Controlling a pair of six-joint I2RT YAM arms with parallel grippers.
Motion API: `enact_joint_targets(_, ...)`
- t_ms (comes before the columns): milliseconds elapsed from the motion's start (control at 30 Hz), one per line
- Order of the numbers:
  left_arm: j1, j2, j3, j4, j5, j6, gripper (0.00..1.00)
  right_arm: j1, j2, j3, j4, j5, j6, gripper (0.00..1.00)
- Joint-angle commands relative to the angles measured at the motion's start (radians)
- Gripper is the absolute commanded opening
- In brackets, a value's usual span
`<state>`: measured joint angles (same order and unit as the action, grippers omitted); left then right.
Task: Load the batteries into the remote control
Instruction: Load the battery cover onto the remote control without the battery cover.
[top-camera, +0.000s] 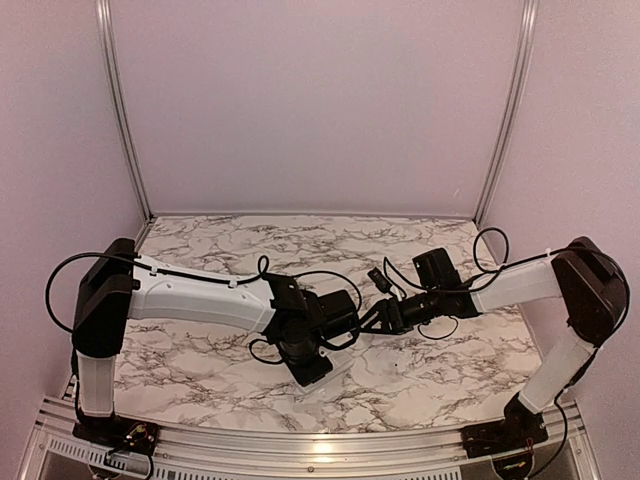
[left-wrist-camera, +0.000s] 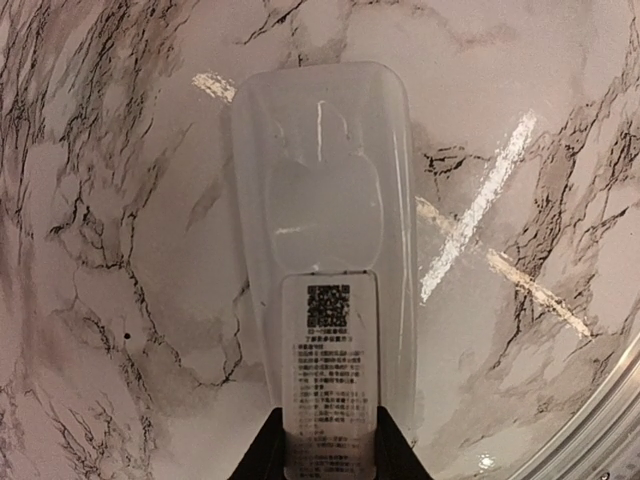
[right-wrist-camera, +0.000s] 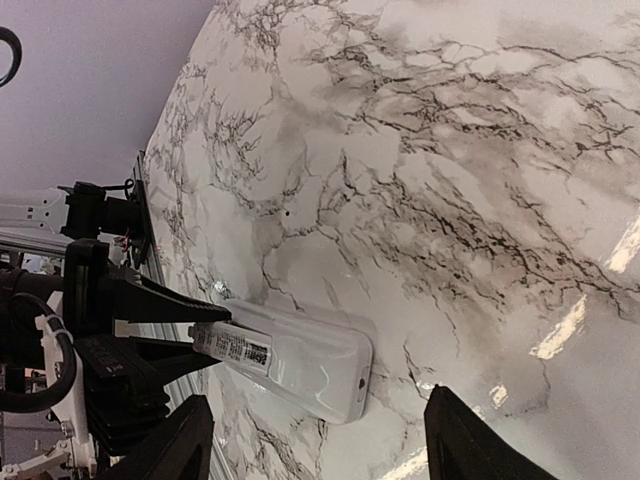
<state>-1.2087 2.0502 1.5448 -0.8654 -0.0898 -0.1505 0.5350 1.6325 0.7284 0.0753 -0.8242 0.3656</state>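
The remote control (left-wrist-camera: 320, 200) lies back up on the marble table, a white handset with a labelled battery cover (left-wrist-camera: 330, 380) at its near end. My left gripper (left-wrist-camera: 330, 455) is shut on that labelled end, one black finger on each side. In the right wrist view the remote (right-wrist-camera: 300, 365) lies flat, with the left gripper (right-wrist-camera: 195, 330) holding its labelled end. My right gripper (right-wrist-camera: 320, 450) is open and empty, hovering just above and beside the remote's far end. In the top view the left gripper (top-camera: 310, 365) and right gripper (top-camera: 375, 320) meet mid-table and hide the remote. No batteries are in view.
The marble table (top-camera: 200, 360) has a metal rail along its near edge (left-wrist-camera: 600, 420). Pale walls and aluminium posts (top-camera: 125, 120) close the back and sides. Loose black cables (top-camera: 440, 330) hang near the right wrist.
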Motion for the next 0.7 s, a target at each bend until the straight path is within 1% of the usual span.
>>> enact_joint_targets(0,0.005,0.041,0.024,-0.007,-0.041,-0.016,0.19,-0.007,0.015,0.008,0.022,-0.007,-0.008,0.7)
enact_joint_targets(100,0.005,0.037,0.024,-0.01,-0.034,-0.016,0.21,-0.007,0.016,0.006,0.022,-0.01,-0.008,0.7)
enact_joint_targets(300,0.006,0.015,0.011,-0.011,-0.002,-0.018,0.32,-0.007,0.016,0.007,0.021,-0.01,-0.008,0.71)
enact_joint_targets(433,0.009,0.01,0.008,-0.012,0.005,-0.015,0.37,-0.007,0.017,0.007,0.024,-0.009,-0.007,0.7)
enact_joint_targets(667,0.012,0.003,0.015,-0.014,0.01,-0.012,0.38,-0.007,0.018,0.005,0.026,-0.012,-0.008,0.7)
